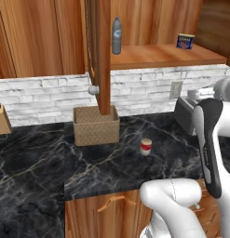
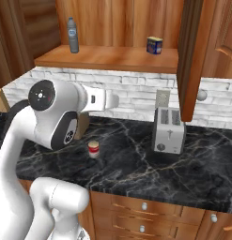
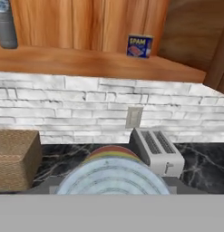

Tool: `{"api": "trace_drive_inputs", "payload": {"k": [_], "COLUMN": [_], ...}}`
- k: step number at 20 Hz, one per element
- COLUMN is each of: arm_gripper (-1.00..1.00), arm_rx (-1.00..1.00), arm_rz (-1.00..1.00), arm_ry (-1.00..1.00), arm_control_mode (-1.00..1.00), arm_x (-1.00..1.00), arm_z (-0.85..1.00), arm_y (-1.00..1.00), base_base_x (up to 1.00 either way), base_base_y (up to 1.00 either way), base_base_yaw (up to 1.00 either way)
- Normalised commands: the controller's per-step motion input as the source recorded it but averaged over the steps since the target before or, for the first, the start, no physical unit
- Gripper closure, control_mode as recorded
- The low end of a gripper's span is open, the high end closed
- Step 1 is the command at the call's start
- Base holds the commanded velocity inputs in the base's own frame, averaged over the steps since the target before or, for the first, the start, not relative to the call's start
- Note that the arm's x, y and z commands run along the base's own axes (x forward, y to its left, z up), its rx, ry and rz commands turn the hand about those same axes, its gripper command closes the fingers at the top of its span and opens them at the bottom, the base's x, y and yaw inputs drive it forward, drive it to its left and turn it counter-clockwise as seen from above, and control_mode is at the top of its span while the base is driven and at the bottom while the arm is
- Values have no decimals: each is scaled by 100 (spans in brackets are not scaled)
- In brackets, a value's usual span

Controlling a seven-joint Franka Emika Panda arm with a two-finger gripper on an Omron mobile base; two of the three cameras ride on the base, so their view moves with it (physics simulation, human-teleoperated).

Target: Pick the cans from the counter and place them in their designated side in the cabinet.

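In the left base view we see the red can (image 1: pixel 145 146) standing on the table (image 1: pixel 37 172), right of the basket (image 1: pixel 96 126), while the shelf (image 1: pixel 163 55) of the cabinet carries a bottle (image 1: pixel 117 36) and a blue tin (image 1: pixel 185 41). In the right base view the same can stands about midway between the table's back and front, left of the toaster (image 2: pixel 169 130). In the hand view the hand (image 3: pixel 113 190) is clenched on the short can (image 3: pixel 112 174), whose grey-blue top fills the bottom. We judge that the carry step is in hand; the next move calls for lifting toward the shelf and setting the can on its proper side.
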Motion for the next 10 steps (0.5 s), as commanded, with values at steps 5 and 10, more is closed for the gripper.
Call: {"api": "trace_drive_inputs", "payload": {"k": [5, 10], "arm_gripper": [100, 100], "arm_rx": [-1, -2], "arm_rz": [-3, -2], "arm_ry": [-6, -6], "arm_control_mode": [-100, -100], "arm_x": [-41, -17], "arm_z": [37, 33], "arm_y": [-4, -1], "base_base_x": [0, 0], "base_base_y": [0, 0], "base_base_yaw": [0, 0]}}
